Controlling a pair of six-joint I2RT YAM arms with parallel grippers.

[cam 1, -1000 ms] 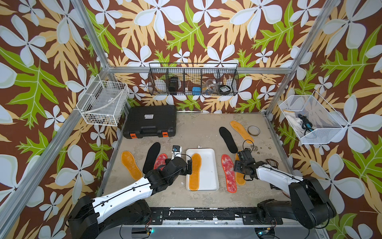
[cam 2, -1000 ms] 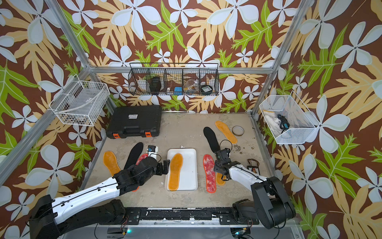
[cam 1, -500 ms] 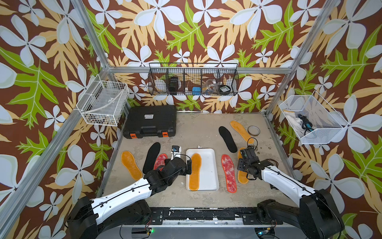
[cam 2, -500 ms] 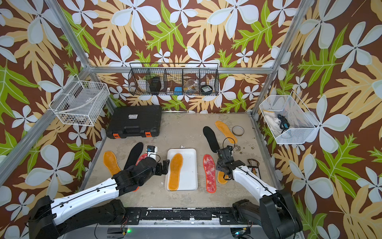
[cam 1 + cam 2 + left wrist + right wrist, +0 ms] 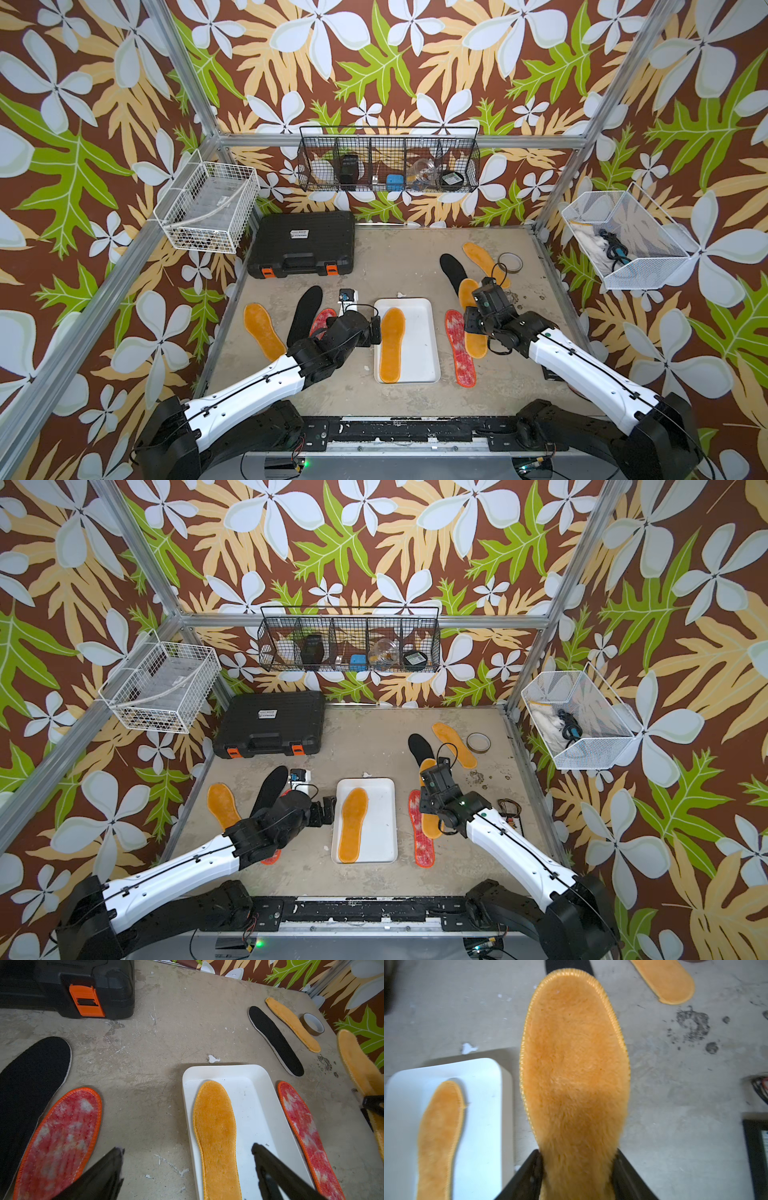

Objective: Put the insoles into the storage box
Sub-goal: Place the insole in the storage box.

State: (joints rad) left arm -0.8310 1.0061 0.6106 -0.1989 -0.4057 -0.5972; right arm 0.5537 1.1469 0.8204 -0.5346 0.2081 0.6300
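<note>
left of centre in a top view, my left gripper (image 5: 375, 330) hung spread wide, holding nothing, just beside the white box (image 5: 419, 305). an orange insole (image 5: 392, 345) lay flat inside the box. right of it, past the red insole (image 5: 459, 351), my right gripper (image 5: 578, 1154) was clamped on a second orange insole (image 5: 575, 1053).

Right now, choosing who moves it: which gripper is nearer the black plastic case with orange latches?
Left. The left gripper hovers just before the case; the right gripper is beyond the white tray.
</note>
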